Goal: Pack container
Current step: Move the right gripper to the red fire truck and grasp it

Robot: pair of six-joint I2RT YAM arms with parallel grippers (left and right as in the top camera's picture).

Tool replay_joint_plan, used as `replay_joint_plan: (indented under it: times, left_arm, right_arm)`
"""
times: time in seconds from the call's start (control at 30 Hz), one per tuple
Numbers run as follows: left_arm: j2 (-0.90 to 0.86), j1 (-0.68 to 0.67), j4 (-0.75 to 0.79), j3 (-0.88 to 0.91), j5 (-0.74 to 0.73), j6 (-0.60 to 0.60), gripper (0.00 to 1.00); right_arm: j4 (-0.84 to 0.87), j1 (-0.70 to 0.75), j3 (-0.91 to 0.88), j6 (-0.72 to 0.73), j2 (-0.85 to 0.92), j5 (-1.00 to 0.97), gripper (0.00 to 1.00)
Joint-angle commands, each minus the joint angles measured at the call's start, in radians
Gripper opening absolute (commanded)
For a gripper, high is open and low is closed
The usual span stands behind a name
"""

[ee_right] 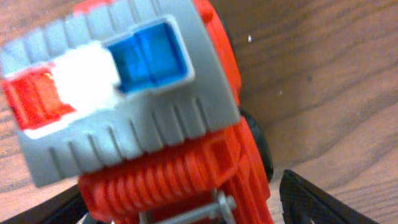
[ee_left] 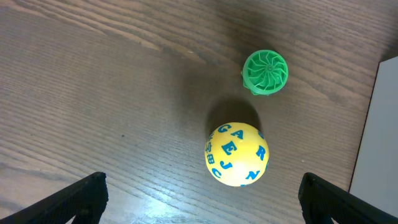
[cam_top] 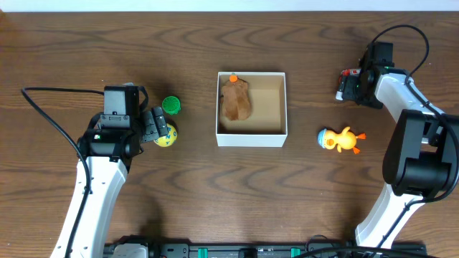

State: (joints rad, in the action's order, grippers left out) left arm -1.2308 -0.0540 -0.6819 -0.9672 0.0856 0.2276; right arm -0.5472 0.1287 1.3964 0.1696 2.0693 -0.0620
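The container [cam_top: 251, 136], a square white box with a tan inside, stands mid-table and holds a brown plush toy [cam_top: 235, 100]. Its white wall shows at the right edge of the left wrist view [ee_left: 380, 143]. My left gripper [cam_top: 154, 127] is open and empty [ee_left: 202, 199], just short of a yellow ball with blue letters [ee_left: 236, 154] [cam_top: 166, 137]. A green ribbed cap [ee_left: 265, 71] [cam_top: 171, 105] lies beyond the ball. My right gripper [cam_top: 349, 82] is open [ee_right: 186, 208], its fingers on either side of a red and grey toy truck [ee_right: 137, 99], with a gap at the right finger.
A yellow and orange duck toy [cam_top: 341, 140] lies on the wood table to the right of the container. Both arm bases stand at the front edge, and cables run at the far left and far right.
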Motion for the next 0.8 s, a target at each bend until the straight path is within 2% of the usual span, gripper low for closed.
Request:
replay_joint_plan:
  times: [0.0, 0.23, 0.57, 0.77]
  left_arm:
    - [-0.004, 0.005, -0.003, -0.019, 0.012, -0.020, 0.98]
    - [-0.004, 0.005, -0.003, -0.019, 0.012, -0.020, 0.98]
    - [-0.004, 0.005, -0.003, -0.019, 0.012, -0.020, 0.98]
    - [-0.004, 0.005, -0.003, -0.019, 0.012, -0.020, 0.98]
  right_arm:
    - [0.013, 0.001, -0.004, -0.084, 0.004, 0.001, 0.87]
    - [0.010, 0.001, -0.004, -0.195, 0.004, 0.014, 0.93]
    - [0.069, 0.002, -0.004, -0.238, 0.011, 0.014, 0.81]
    - [0.087, 0.002, -0.004, -0.227, 0.060, 0.025, 0.80]
